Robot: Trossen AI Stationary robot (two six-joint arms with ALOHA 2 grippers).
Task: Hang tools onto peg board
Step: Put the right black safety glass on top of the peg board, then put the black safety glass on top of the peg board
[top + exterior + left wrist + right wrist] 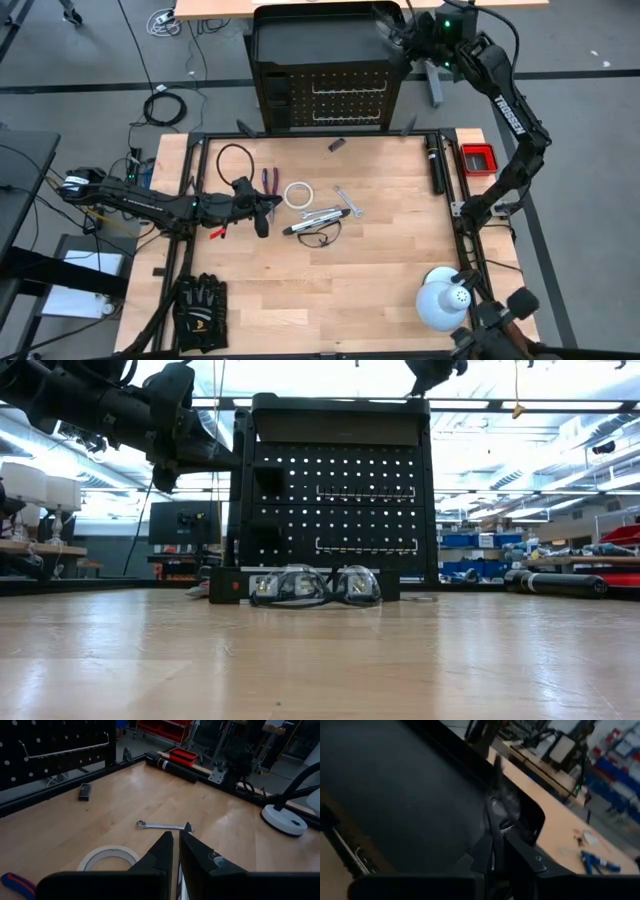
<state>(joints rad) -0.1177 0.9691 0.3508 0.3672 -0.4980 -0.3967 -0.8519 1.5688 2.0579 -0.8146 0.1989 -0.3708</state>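
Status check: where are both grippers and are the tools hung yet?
Right gripper up at peg board top shelf, fingers near shut. Left gripper shut, empty, beside tape roll. Wrenches, pliers, glasses unhung.

Wooden table point(380, 290): pliers point(269, 180), tape roll point(298, 194), wrenches point(346, 203), glasses point(320, 238), gloves point(200, 312), lamp point(444, 300).

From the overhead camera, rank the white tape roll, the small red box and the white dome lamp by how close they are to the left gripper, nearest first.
Left gripper sits over the table's left-middle.
1. White tape roll: just beside it, toward the peg board.
2. White dome lamp: near corner on the right side.
3. Small red box: off the table's right edge, near the board end.
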